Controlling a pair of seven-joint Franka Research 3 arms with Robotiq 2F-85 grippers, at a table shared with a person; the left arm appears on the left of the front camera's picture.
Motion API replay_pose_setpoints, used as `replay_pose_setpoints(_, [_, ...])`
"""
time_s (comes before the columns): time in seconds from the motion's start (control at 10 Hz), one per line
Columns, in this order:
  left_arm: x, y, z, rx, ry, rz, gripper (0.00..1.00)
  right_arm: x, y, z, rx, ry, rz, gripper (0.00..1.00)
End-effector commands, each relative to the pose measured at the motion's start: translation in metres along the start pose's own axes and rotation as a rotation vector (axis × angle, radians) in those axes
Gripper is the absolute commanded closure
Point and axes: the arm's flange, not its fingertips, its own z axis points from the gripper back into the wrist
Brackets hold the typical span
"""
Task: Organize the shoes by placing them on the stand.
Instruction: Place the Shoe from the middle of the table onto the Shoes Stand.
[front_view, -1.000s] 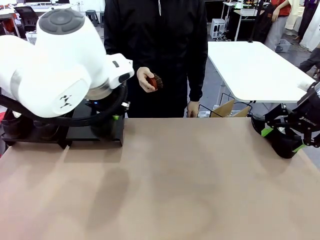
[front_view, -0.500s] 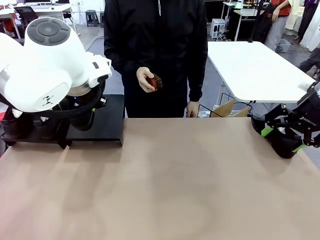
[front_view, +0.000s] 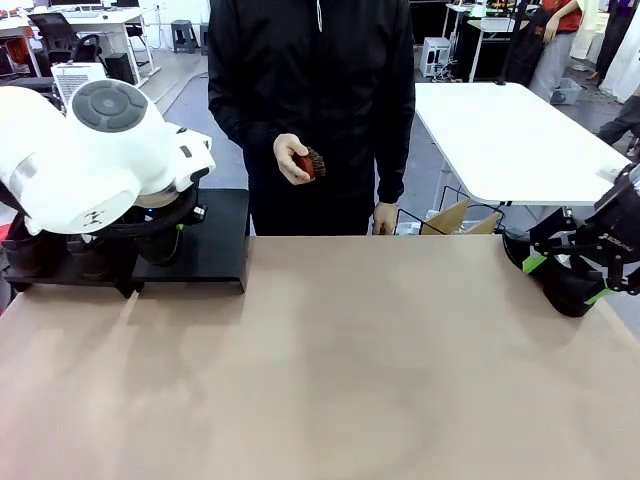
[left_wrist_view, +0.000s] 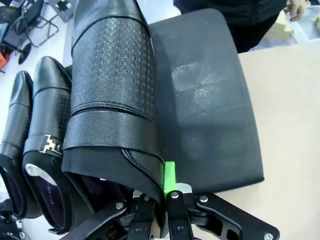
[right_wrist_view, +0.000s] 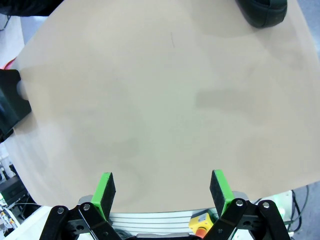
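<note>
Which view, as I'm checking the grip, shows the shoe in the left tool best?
Left wrist view: the held shoe is close, its rim pinched in the left tool. Front view: a dark sliver under the left arm. Right wrist view faces the tabletop and another shoe.

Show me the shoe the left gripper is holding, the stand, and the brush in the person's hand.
held shoe (left_wrist_view: 112, 75), left wrist view, on its textured leather upper.
stand (left_wrist_view: 210, 100), left wrist view, on the bare sloped top.
brush (front_view: 314, 163), front view, on its bristle end.
</note>
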Motion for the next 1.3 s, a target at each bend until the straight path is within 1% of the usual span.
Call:
replay_pose_setpoints(0.0, [0.010,-0.006,-0.001,0.040,-0.039,0.009,1.00,0.001,0.000,0.002,-0.003,0.002,0.018,0.00])
replay_pose_setpoints(0.3, [0.007,-0.004,-0.015,0.071,-0.002,0.013,1.00,0.001,0.000,0.002,-0.003,0.002,0.018,0.00])
replay_pose_setpoints(0.8, [0.004,0.000,-0.032,0.108,0.004,0.037,1.00,0.001,0.000,0.002,-0.003,0.002,0.018,0.00])
replay_pose_setpoints(1.0, [0.002,-0.002,-0.034,0.117,0.024,0.037,1.00,0.001,0.000,0.002,-0.003,0.002,0.018,0.00])
replay_pose_setpoints(1.1, [0.001,-0.002,-0.034,0.125,0.026,0.036,0.89,0.001,0.000,0.002,-0.003,0.002,0.018,0.00])
replay_pose_setpoints(1.2, [0.001,-0.001,-0.035,0.127,0.026,0.032,0.70,0.001,0.000,0.002,-0.003,0.002,0.018,0.00])
